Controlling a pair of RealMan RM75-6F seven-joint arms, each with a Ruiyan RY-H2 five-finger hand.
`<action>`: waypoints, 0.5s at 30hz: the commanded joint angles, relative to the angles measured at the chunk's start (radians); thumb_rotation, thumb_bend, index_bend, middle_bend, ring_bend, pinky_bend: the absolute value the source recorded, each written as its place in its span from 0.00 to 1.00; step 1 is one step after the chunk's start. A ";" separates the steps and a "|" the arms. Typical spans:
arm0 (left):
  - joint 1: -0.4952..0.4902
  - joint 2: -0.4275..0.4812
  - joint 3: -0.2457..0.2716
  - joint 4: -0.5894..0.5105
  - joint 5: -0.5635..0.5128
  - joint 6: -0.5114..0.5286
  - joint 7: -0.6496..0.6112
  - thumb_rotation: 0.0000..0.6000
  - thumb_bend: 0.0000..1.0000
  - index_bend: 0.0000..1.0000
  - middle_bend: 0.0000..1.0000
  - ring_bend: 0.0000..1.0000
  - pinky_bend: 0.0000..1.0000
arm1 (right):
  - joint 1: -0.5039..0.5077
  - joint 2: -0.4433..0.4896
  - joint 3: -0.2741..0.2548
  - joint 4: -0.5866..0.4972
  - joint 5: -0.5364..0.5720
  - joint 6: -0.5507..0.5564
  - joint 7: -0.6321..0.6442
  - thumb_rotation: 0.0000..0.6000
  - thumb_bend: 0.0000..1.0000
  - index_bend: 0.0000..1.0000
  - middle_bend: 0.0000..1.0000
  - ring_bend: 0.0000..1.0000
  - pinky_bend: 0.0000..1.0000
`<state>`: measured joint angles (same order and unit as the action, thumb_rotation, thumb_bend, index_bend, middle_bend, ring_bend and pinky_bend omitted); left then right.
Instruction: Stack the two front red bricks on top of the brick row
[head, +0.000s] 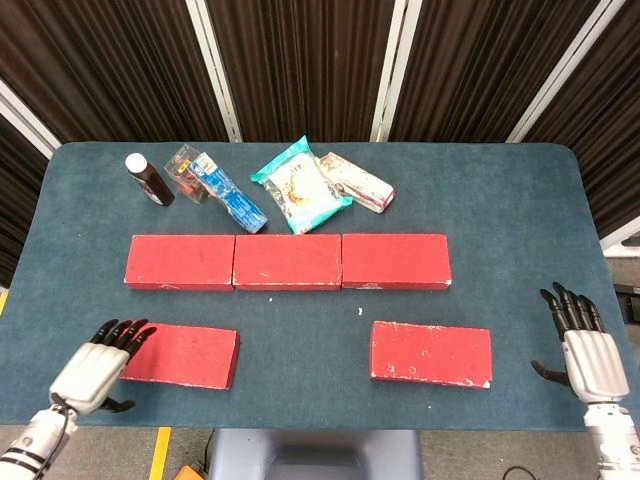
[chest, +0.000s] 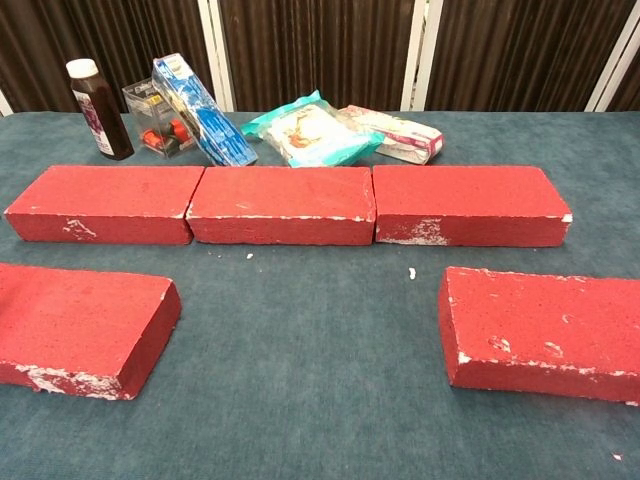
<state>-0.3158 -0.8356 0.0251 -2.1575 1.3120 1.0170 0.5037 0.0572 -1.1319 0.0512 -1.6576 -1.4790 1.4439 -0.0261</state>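
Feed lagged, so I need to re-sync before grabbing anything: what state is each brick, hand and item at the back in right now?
left hand: open, fingertips over the front left brick's end
right hand: open, apart from the bricks
front left brick: flat on the table, not stacked
front right brick: flat, not stacked
brick row: end to end, nothing on top
dark bottle: capped, upright
teal packet: propped up

Dark ribbed wall panels (head: 300, 60) with pale strips behind a teal-covered table (head: 500, 200).
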 joint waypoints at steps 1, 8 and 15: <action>-0.044 -0.048 -0.010 -0.015 -0.082 -0.028 0.059 1.00 0.00 0.00 0.00 0.00 0.00 | 0.001 -0.001 -0.001 0.000 0.001 -0.002 -0.003 1.00 0.00 0.07 0.03 0.00 0.00; -0.094 -0.102 -0.026 -0.013 -0.185 -0.011 0.128 1.00 0.00 0.00 0.00 0.00 0.00 | 0.006 -0.007 -0.002 -0.001 0.005 -0.011 -0.016 1.00 0.00 0.07 0.03 0.00 0.00; -0.132 -0.134 -0.024 -0.014 -0.247 -0.003 0.159 1.00 0.00 0.00 0.00 0.00 0.00 | 0.005 -0.014 0.001 0.001 0.005 0.000 -0.021 1.00 0.00 0.07 0.03 0.00 0.00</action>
<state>-0.4424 -0.9639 0.0006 -2.1718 1.0717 1.0125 0.6597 0.0627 -1.1448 0.0520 -1.6574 -1.4733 1.4427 -0.0480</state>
